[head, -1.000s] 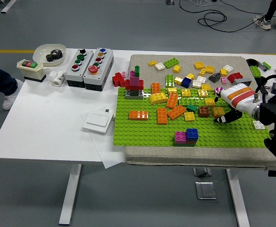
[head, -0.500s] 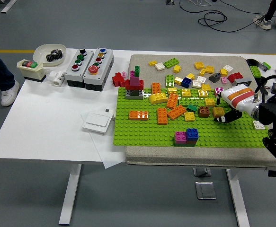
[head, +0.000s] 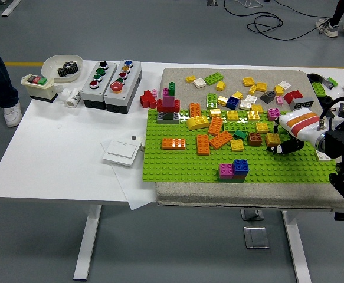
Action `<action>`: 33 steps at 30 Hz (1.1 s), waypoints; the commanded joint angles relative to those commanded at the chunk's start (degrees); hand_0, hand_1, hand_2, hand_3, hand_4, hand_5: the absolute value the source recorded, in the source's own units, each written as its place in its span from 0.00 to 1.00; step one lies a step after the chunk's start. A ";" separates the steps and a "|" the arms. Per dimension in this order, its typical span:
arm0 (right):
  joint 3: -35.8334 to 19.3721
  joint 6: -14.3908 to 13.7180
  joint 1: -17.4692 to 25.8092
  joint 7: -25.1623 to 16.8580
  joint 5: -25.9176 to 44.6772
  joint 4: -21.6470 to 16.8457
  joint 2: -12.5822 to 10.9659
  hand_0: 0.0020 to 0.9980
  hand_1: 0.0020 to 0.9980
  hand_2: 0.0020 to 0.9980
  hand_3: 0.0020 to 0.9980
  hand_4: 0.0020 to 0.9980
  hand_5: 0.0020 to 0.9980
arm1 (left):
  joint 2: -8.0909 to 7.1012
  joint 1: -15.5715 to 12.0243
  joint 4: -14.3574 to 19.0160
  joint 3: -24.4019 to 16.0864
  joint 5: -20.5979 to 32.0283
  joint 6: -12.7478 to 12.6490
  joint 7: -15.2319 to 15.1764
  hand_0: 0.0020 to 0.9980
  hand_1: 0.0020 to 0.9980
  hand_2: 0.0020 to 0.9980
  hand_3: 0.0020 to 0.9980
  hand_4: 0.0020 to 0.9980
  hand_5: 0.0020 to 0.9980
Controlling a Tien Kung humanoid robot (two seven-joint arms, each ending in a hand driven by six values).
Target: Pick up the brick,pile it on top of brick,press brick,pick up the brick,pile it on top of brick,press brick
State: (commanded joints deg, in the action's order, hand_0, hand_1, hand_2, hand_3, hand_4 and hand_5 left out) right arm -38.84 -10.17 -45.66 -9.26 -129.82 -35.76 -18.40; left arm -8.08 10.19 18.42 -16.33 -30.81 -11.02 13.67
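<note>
One small stack [head: 233,171] sits nearest the table's front edge, low on the green baseplate [head: 177,162]: a blue brick beside a magenta one, on a row of bricks below. It reads as a pile begun, or possibly finished; the view is too coarse to count its layers.

At the baseplate's right edge the right hand [head: 284,145] comes in from the right side, a white cuff with a red and orange band behind dark fingers that curl down close to the studs. Whether they hold anything I cannot tell. Just left of them lie an olive-yellow brick [head: 272,139] and a brown brick [head: 254,139], the likeliest candidates. So the step in hand looks like a pick-up.

The next move calls for closing squarely on one brick without nudging its neighbours, then carrying it left and forward to the stack, lining up the studs and pressing straight down.

Farther back, orange bricks [head: 212,138] cluster mid-plate, and a tall red and magenta tower [head: 168,104] stands at the plate's far left corner.
</note>
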 joint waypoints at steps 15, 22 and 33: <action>0.10 -1.20 0.03 -0.42 -0.18 -0.45 -0.16 0.20 0.12 0.18 0.54 0.76 0.57 | 0.01 0.14 -0.01 0.04 -0.03 0.00 -0.06 0.70 0.73 0.75 0.61 0.72 0.69; 0.20 -1.47 0.15 -0.92 -0.18 0.09 -0.14 0.20 0.12 0.17 0.53 0.76 0.58 | 0.01 0.24 0.00 0.12 0.05 0.00 -0.11 0.70 0.73 0.75 0.61 0.72 0.69; 0.71 -2.76 0.44 -2.49 -0.18 0.82 -0.18 0.18 0.11 0.17 0.52 0.73 0.58 | 0.06 0.24 0.03 0.20 0.16 0.05 -0.13 0.70 0.73 0.75 0.61 0.72 0.69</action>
State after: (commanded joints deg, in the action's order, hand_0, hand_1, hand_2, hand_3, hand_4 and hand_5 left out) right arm -38.14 -12.93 -45.22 -11.74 -130.00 -34.94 -18.58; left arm -8.02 10.42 18.44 -16.13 -30.65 -10.98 13.54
